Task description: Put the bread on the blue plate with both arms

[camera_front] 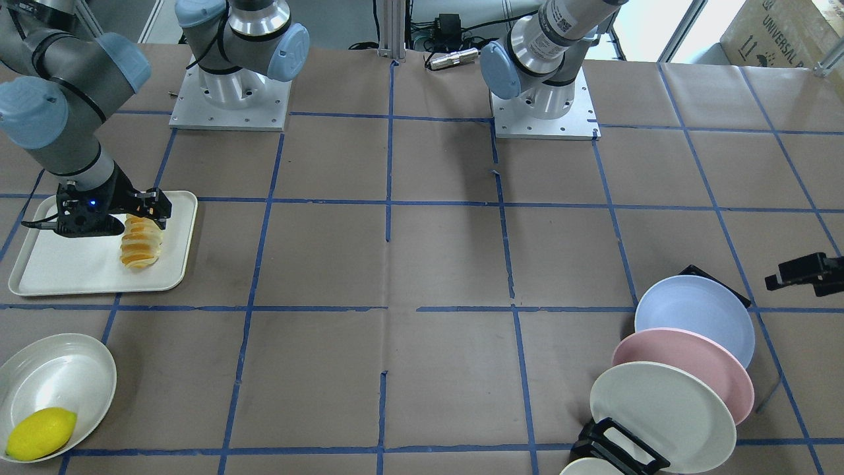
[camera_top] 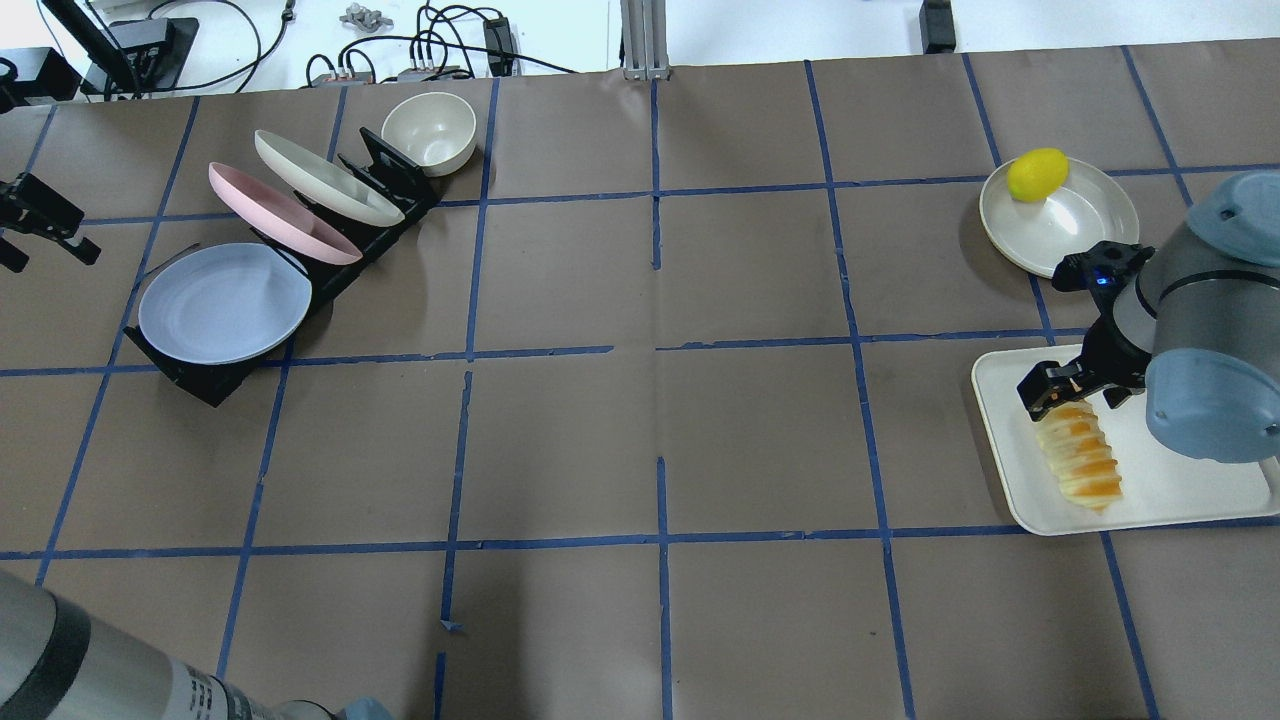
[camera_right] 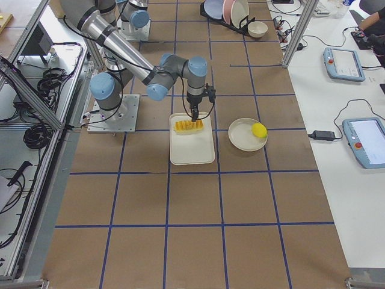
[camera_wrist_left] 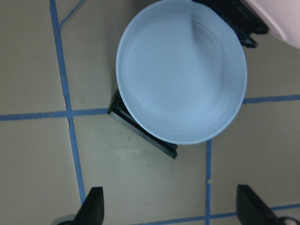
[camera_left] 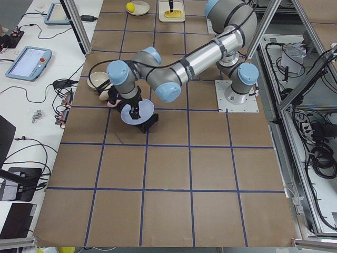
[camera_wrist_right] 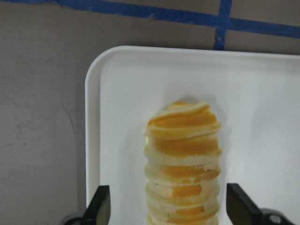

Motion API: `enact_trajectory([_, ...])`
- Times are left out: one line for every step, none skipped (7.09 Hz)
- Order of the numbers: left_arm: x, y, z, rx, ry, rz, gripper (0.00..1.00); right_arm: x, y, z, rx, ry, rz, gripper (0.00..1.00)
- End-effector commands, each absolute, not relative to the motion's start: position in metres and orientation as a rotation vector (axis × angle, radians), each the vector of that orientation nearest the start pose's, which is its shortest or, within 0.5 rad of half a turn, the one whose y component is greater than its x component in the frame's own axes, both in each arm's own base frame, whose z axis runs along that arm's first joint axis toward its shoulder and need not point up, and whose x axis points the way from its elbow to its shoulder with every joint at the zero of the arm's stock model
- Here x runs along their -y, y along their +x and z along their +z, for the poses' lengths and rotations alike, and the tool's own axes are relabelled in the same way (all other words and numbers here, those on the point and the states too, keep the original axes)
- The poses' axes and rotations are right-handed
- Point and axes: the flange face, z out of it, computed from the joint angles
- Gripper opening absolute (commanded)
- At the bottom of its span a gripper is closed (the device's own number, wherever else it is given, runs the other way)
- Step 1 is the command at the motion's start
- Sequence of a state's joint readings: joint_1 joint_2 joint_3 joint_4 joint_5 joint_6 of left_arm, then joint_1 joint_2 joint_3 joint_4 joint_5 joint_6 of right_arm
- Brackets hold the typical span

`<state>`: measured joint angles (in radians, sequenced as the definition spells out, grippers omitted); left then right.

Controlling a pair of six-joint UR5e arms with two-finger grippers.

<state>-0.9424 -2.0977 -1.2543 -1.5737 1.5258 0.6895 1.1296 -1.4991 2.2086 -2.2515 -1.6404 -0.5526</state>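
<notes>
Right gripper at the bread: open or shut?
Open. In the right wrist view the right gripper has its fingers either side of the bread, bare tray showing between.

Between the spread fingers of the right gripper (camera_wrist_right: pixel 168 208), the bread (camera_wrist_right: pixel 182 154) filled most of the gap. A strip of bare tray (camera_wrist_right: pixel 117 117) remained on either side of it. The tray rim ran just outside one finger. Ahead of the left gripper (camera_wrist_left: pixel 171 211), whose fingers stood wide apart, the face of the blue plate (camera_wrist_left: pixel 180 77) was unobstructed. The rack (camera_wrist_left: pixel 164 149) projected under its near edge, and the pink plate (camera_wrist_left: pixel 281 18) closed off the far side.
</notes>
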Motion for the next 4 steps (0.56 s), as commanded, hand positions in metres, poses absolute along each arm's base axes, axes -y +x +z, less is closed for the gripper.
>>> enact_trajectory([0.664, 0.304, 0.264, -3.336, 0.127, 0.282, 0.99, 0.438, -0.087, 0.207, -3.173, -0.175, 0.113, 0.86])
enact_trajectory([0.67, 0.304, 0.237, -3.352, 0.131, 0.331, 0.98, 0.44, -0.093, 0.195, -3.162, -0.183, 0.13, 0.86])
enact_trajectory([0.668, 0.303, 0.216, -3.368, 0.127, 0.381, 0.95, 0.438, -0.092, 0.192, -3.158, -0.183, 0.141, 0.86])
enact_trajectory([0.669, 0.3, 0.209, -3.379, 0.115, 0.395, 0.89, 0.433, -0.09, 0.187, -3.15, -0.183, 0.159, 0.86])
